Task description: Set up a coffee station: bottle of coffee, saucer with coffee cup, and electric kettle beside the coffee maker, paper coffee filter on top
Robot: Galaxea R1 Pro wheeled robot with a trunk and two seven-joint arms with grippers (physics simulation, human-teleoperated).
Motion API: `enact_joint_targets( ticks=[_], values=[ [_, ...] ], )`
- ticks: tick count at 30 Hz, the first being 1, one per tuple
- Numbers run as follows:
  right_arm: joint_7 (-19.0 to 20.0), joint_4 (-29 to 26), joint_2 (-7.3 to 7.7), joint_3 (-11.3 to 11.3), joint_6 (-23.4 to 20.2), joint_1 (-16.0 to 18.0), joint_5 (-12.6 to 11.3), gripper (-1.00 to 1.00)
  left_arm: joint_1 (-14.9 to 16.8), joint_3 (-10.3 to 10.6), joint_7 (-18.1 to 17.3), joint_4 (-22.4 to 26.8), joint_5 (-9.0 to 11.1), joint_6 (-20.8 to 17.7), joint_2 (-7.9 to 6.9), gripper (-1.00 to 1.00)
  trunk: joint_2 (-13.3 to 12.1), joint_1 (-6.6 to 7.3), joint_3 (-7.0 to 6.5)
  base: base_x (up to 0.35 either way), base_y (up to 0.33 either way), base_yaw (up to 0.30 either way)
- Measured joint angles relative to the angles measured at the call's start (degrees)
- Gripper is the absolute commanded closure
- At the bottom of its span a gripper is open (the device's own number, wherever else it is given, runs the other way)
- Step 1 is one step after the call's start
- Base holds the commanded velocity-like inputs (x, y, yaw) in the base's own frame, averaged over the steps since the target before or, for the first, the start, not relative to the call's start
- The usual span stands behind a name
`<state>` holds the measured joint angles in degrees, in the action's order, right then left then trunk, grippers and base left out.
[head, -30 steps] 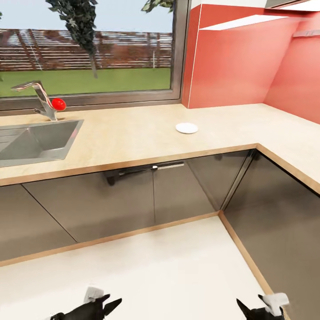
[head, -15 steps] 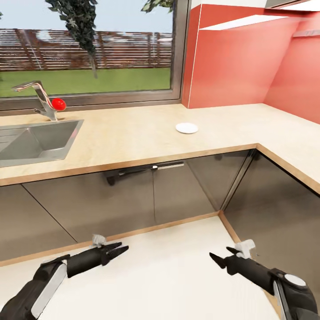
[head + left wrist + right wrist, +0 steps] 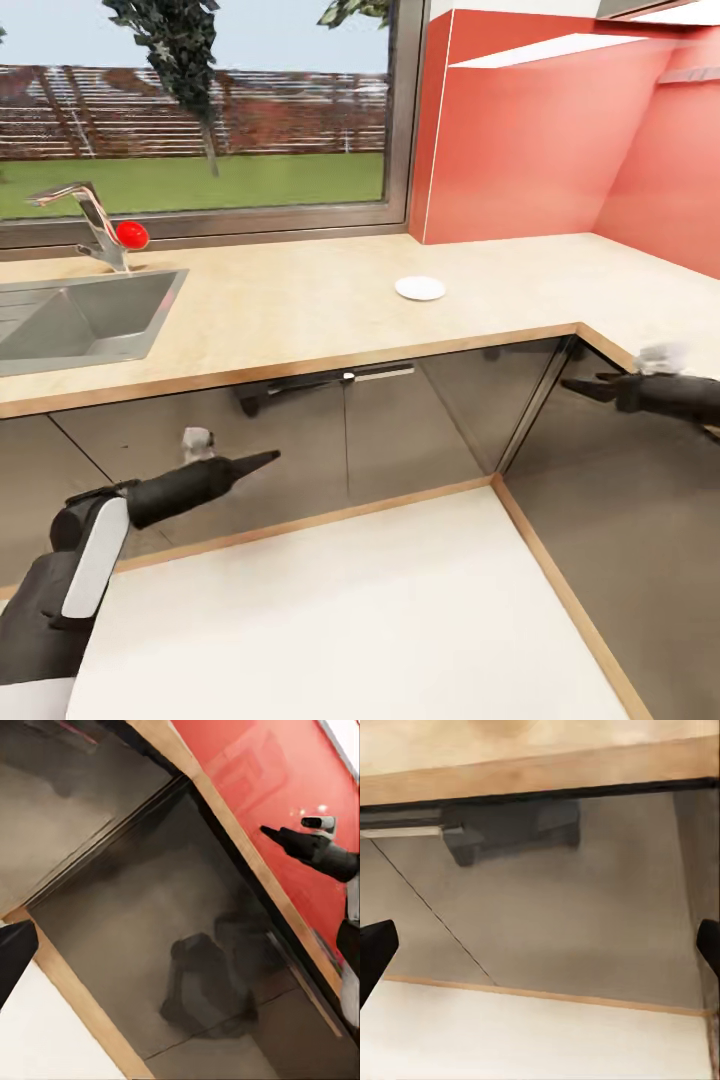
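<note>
Both arms have risen from the floor; I hold left end effector point(image 3: 262, 461) open, right end effector point(image 3: 585, 385) released, approaching saucer point(image 3: 420, 288) on desk point(image 3: 300, 300).

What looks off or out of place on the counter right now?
Nothing is spilled or damaged. The saucer lies flat and alone on the kitchen countertop, with no cup on it. A red ball sits by the faucet behind the sink, an odd spot for it.
</note>
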<state>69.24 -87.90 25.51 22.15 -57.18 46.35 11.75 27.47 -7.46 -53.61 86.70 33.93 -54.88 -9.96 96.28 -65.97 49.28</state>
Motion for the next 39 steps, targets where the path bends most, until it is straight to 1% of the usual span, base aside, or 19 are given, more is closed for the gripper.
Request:
enact_joint_targets(
  ticks=[1, 3, 4, 5, 6, 8, 9, 11, 12, 13, 14, 15, 16, 17, 20, 21, 22, 26, 39],
  values=[
    [-0.01, 1.19, 1.17, -0.10, -0.18, 4.17, 0.22, -1.00, 3.30, -0.38, 0.11, -0.17, 0.39, -0.89, 1.65, -1.00, 0.00, 0.00, -0.02, 0.000, 0.000, 0.000],
    [-0.56, 12.17, 2.73, -0.49, -0.31, 17.43, 2.26, -1.00, 12.09, -0.74, 1.67, -4.94, 1.03, -1.59, 4.67, -1.00, -0.01, 0.00, -0.02, 0.000, 0.000, 0.000],
    [-0.62, 15.04, 2.85, -0.56, -0.34, 19.92, 2.97, -1.00, 13.76, -0.76, 2.19, -6.38, 0.98, -1.61, 5.34, -1.00, 0.00, 0.00, 0.00, 0.000, 0.000, 0.000],
    [-0.71, 20.80, 2.99, -0.66, -0.30, 24.44, 4.91, -1.00, 16.72, -0.79, 3.42, -9.31, 1.07, -1.67, 6.68, -1.00, 0.00, 0.00, -0.01, 0.000, 0.000, 0.000],
    [-0.78, 24.07, 3.03, -0.77, -0.30, 26.95, 6.20, -1.00, 18.37, -0.80, 4.25, -10.92, 1.07, -1.69, 7.39, -1.00, 0.00, 0.00, 0.00, 0.000, 0.000, 0.000],
    [-1.38, 37.79, 3.06, -2.03, -0.19, 35.77, 13.15, -1.00, 24.01, -0.76, 9.17, -17.16, 1.23, -1.73, 10.24, -1.00, 0.00, 0.00, -0.01, 0.000, 0.000, 0.000],
    [-1.68, 44.27, 3.06, -2.57, -0.09, 39.47, 16.69, -1.00, 25.31, -0.76, 10.81, -18.70, 1.26, -1.69, 11.06, -1.00, 0.00, 0.00, 0.00, 0.000, 0.000, 0.000],
    [-2.56, 51.77, 3.07, -3.08, 0.07, 43.70, 20.53, -1.00, 29.70, -2.11, 17.58, -24.19, 1.37, -1.53, 14.36, -1.00, 0.00, 0.00, 0.00, 0.000, 0.000, 0.000],
    [-3.12, 53.55, 3.08, -3.17, 0.10, 44.75, 21.38, -1.00, 31.00, -2.90, 19.34, -25.57, 1.37, -1.49, 15.23, -1.00, 0.00, 0.00, 0.00, 0.000, 0.000, 0.000],
    [-4.43, 55.95, 3.08, -3.21, 0.12, 46.16, 22.50, -1.00, 33.58, -4.77, 22.55, -28.34, 1.48, -1.36, 16.92, -1.00, 0.00, 0.00, 0.00, 0.000, 0.000, 0.000],
    [-5.02, 56.86, 3.08, -3.20, 0.09, 46.70, 22.89, -1.00, 34.95, -5.79, 24.26, -29.98, 1.39, -1.19, 17.75, -1.00, 0.00, 0.00, 0.00, 0.000, 0.000, 0.000],
    [-5.81, 58.09, 3.12, -3.09, 0.06, 47.40, 23.38, -1.00, 37.13, -7.69, 27.80, -33.61, 1.34, -0.60, 18.99, -1.00, 0.00, 0.00, 0.00, 0.000, 0.000, 0.000],
    [-6.10, 58.55, 3.13, -2.98, 0.04, 47.67, 23.53, -1.00, 38.07, -8.65, 29.86, -35.66, 1.32, -0.01, 19.47, -1.00, 0.00, 0.00, 0.00, 0.000, 0.000, 0.000],
    [-6.49, 59.18, 3.15, -2.75, 0.02, 48.03, 23.67, -1.00, 39.44, -10.23, 33.31, -38.88, 2.69, 1.42, 19.88, -1.00, 0.00, 0.00, 0.00, 0.000, 0.000, 0.000],
    [-6.80, 59.82, 3.39, -1.96, -0.01, 48.41, 23.84, -1.00, 40.91, -12.13, 37.43, -41.99, 3.88, 4.48, 19.89, -1.00, 0.01, 0.01, -0.01, 0.000, 0.000, 0.000],
    [-6.88, 60.02, 3.78, -0.96, -0.03, 48.54, 23.91, -1.00, 41.38, -13.01, 37.99, -41.88, 2.58, 6.12, 19.88, -1.00, 0.00, 0.00, 0.00, 0.000, 0.000, 0.000],
    [-6.88, 60.15, 4.05, 0.33, -0.06, 48.62, 23.93, -1.00, 41.69, -13.74, 35.46, -40.58, 1.90, 7.00, 19.88, -1.00, 0.00, 0.00, 0.00, 0.000, 0.000, 0.000],
    [-6.85, 60.34, 4.13, 1.31, -0.13, 48.56, 23.86, -1.00, 41.88, -14.27, 31.53, -39.71, 1.73, 7.38, 19.87, -1.00, 0.01, 0.03, 0.00, 0.103, -0.085, 0.000],
    [-6.81, 60.50, 4.13, 1.38, -0.10, 48.29, 23.94, -1.00, 41.89, -14.23, 31.08, -39.62, 1.64, 7.31, 19.87, -1.00, 0.00, 0.03, 0.00, 0.252, -0.206, 0.001]
  ],
)
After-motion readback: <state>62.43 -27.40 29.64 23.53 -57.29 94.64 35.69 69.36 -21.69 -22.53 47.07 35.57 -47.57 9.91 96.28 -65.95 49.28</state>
